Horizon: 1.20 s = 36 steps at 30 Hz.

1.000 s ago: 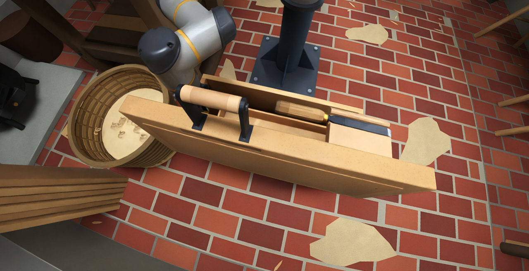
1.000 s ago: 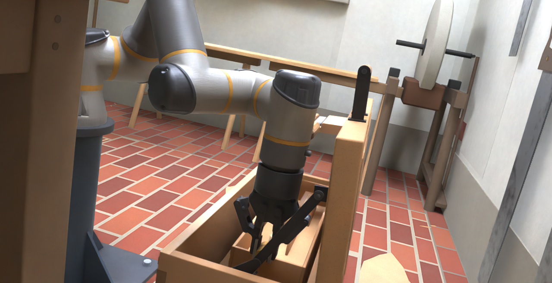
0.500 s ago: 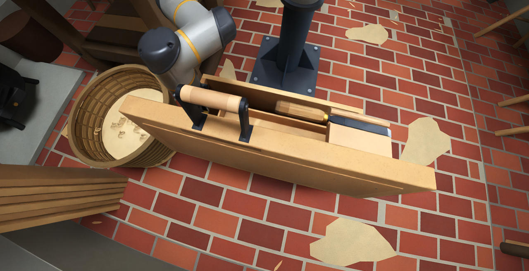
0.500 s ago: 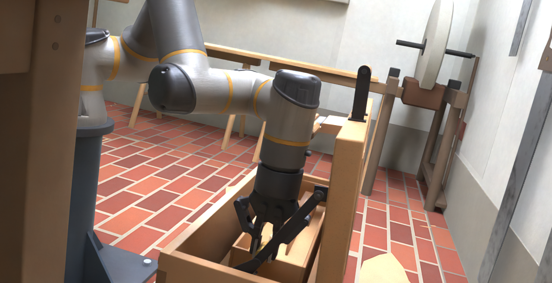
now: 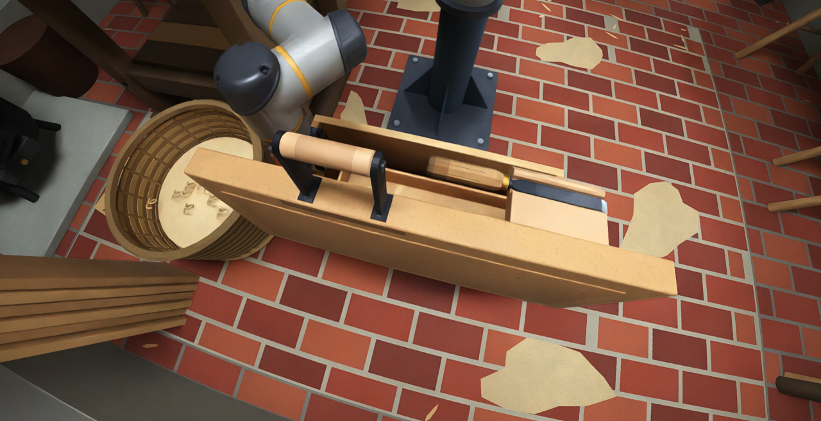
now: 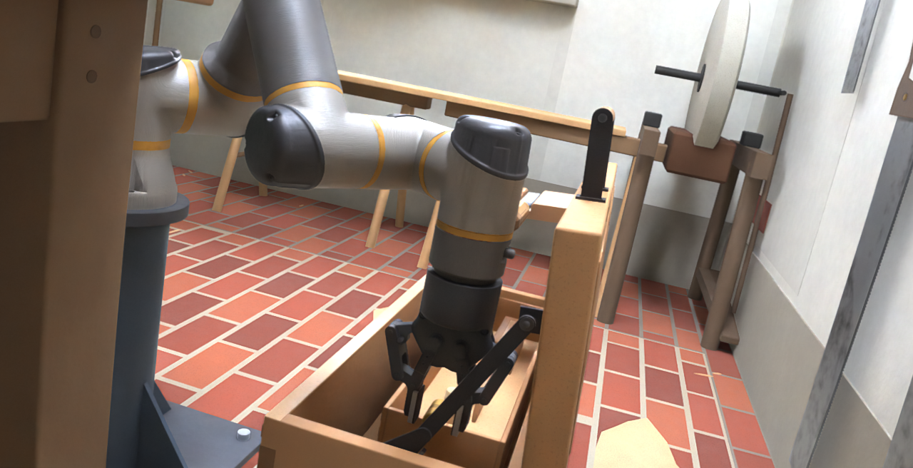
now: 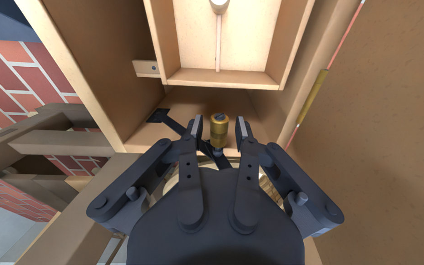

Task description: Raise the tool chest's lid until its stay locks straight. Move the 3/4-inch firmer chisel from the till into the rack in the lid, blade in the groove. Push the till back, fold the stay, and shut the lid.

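Observation:
The firmer chisel (image 5: 505, 180) rests in the rack on the raised lid (image 5: 436, 229), its wooden handle toward the lid's handle (image 5: 330, 154) and its dark blade lying along the groove. My gripper (image 7: 219, 127) is open and holds nothing, reaching down inside the chest (image 6: 357, 395) with the stay's brass knob (image 7: 219, 130) between its fingers. The dark stay (image 6: 475, 376) runs diagonally from the chest to the lid. The till (image 7: 220, 43) sits further along the chest, with a pale, round-ended piece in it.
A round wicker basket (image 5: 178, 183) with shavings stands at the chest's end, close to my arm. My pedestal base (image 5: 445, 108) is behind the chest. Stacked planks (image 5: 86, 304) lie on the near floor, and a grindstone stand (image 6: 715, 165) is by the wall.

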Each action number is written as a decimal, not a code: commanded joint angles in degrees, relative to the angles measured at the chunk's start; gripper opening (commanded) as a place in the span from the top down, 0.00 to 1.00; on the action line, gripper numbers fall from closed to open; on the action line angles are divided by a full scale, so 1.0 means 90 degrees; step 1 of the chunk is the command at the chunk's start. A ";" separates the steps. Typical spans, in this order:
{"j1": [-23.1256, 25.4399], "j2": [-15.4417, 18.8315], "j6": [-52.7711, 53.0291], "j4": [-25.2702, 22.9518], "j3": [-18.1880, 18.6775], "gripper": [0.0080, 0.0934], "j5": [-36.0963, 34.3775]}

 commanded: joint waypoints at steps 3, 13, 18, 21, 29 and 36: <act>0.0000 -0.0006 0.0000 -0.0003 -0.0002 0.53 0.0000; 0.0000 -0.0103 0.0000 0.0101 -0.0012 0.53 0.0000; 0.0000 -0.0265 0.0000 0.0283 -0.0034 0.53 0.0000; 0.0000 -0.0378 0.0000 0.0416 -0.0054 0.53 0.0000; 0.0000 -0.0622 0.0000 0.0723 -0.0112 0.53 0.0000; 0.0000 -0.0683 0.0000 0.0807 -0.0130 0.53 0.0000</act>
